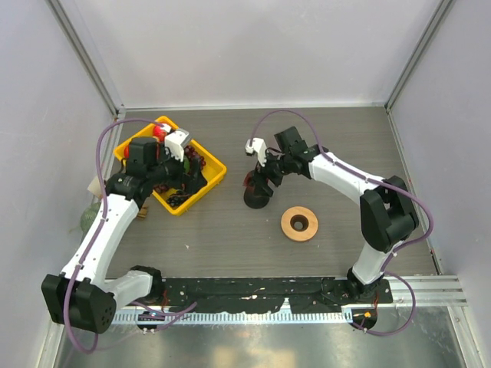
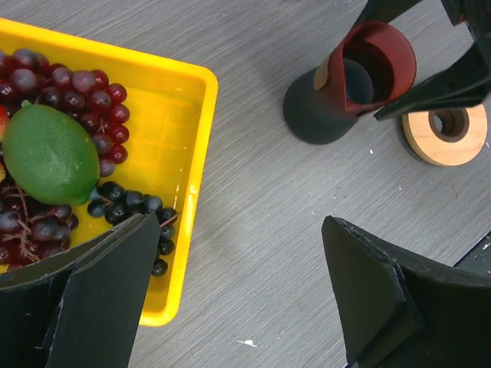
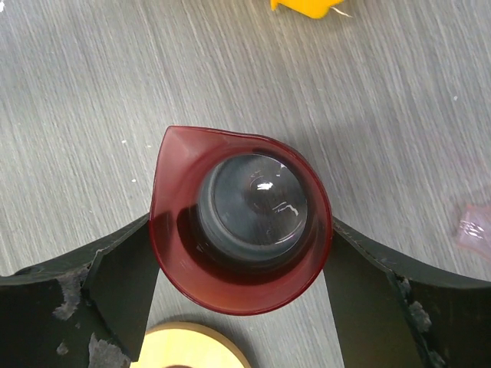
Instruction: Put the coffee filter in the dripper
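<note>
Nearest the arm bases, a wooden ring point(image 1: 287, 224) lies flat on the table point(image 1: 230, 245), apart from everything else. At about 10 o'clock from it, and just beside it, stands the dripper point(image 1: 257, 201): a dark-red see-through cone seated on a black base, near the middle of the table. The right tool point(image 3: 239, 238) is over it from above, open around the cone, with one finger at each side of the cone just below the rim. The right wrist view looks straight down through the cone to the dark base. In the left wrist view a tan sliver point(image 2: 321, 77) shows against the cone's far side. I cannot tell whether that is the coffee filter.

At 10 o'clock from the dripper, well apart, sits a yellow tray point(image 2: 188, 153) holding a lime point(image 2: 50, 153) and dark grapes point(image 2: 77, 88). The left tool point(image 2: 242, 230) hangs over the tray's edge nearest the dripper, its fingers spread wide apart and gripping nothing.
</note>
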Controlling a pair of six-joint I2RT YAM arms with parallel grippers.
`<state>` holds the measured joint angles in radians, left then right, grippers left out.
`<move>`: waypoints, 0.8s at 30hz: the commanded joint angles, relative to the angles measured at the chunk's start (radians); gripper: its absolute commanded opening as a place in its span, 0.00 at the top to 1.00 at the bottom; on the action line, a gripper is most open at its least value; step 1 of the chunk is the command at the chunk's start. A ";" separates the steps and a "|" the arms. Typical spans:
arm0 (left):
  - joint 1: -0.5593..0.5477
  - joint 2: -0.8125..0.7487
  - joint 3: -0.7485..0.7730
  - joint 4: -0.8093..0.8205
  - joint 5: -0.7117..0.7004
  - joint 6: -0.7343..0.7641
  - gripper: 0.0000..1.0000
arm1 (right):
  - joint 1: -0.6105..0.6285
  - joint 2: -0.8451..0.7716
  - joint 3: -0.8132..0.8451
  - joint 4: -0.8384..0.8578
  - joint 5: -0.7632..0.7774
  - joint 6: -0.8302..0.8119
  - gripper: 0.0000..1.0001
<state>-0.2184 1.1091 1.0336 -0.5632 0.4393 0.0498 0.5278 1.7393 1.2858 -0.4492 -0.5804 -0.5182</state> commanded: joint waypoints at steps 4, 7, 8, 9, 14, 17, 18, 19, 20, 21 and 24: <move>0.022 -0.025 0.023 -0.032 0.004 -0.025 0.01 | 0.080 -0.024 -0.052 0.041 0.069 0.155 0.14; 0.027 -0.018 0.031 -0.050 0.013 -0.037 0.01 | 0.086 -0.037 -0.062 0.056 0.082 0.193 0.05; 0.028 -0.020 0.031 -0.052 0.019 -0.041 0.01 | 0.086 -0.047 -0.066 0.056 0.077 0.195 0.01; 0.028 -0.022 0.029 -0.049 0.025 -0.044 0.01 | 0.086 -0.055 -0.065 0.056 0.079 0.195 0.05; 0.030 -0.026 0.034 -0.049 0.036 -0.044 0.01 | 0.086 -0.086 -0.022 0.023 0.063 0.185 0.05; 0.030 -0.025 0.043 -0.055 0.044 -0.042 0.01 | 0.078 -0.110 0.035 -0.012 0.059 0.165 0.04; 0.030 -0.025 0.048 -0.058 0.044 -0.038 0.01 | 0.063 -0.116 0.047 -0.044 0.053 0.155 0.04; 0.028 -0.025 0.052 -0.063 0.047 -0.033 0.01 | 0.054 -0.132 0.073 -0.063 0.030 0.146 0.05; 0.030 -0.023 0.057 -0.064 0.049 -0.031 0.01 | 0.025 -0.138 0.089 -0.116 0.016 0.136 0.05; 0.030 -0.022 0.063 -0.069 0.052 -0.028 0.01 | -0.018 -0.150 0.113 -0.146 -0.033 0.130 0.04; 0.030 -0.009 0.088 -0.075 0.076 -0.019 0.01 | -0.119 -0.150 0.173 -0.383 -0.125 0.058 0.04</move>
<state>-0.1947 1.1053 1.0546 -0.6350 0.4683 0.0120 0.5316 1.6531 1.3579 -0.5831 -0.5800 -0.3763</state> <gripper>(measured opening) 0.991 0.955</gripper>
